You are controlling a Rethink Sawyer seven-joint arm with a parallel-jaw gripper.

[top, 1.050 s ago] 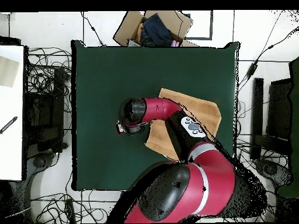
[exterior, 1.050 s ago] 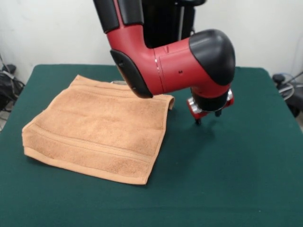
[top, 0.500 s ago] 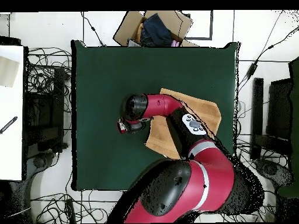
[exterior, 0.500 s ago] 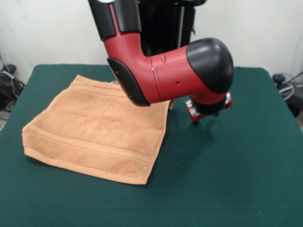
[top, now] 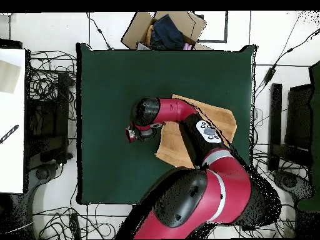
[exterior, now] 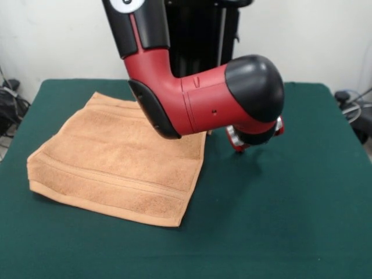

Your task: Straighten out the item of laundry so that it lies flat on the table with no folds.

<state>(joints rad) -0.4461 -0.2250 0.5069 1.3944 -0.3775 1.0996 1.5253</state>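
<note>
A: Where is the towel [exterior: 119, 160]?

B: On the dark green counter [exterior: 279, 215], toward the left half in the front view. It lies mostly spread, roughly square, turned at a slant, with band stripes running along its near hem. Its far right corner sits hidden behind the red arm [exterior: 192, 102].

A: And from overhead?

B: The towel [top: 222, 122] shows as tan patches on both sides of the arm, which covers its middle.

A: What of the gripper [exterior: 253, 136]?

B: It hangs above bare green felt just past the towel's right edge, not touching the cloth. The black elbow joint blocks nearly all of it; only a bit of red and silver shows.

A: Are the fingers spread or pressed together?

B: I cannot tell; they are hidden in both views.
</note>
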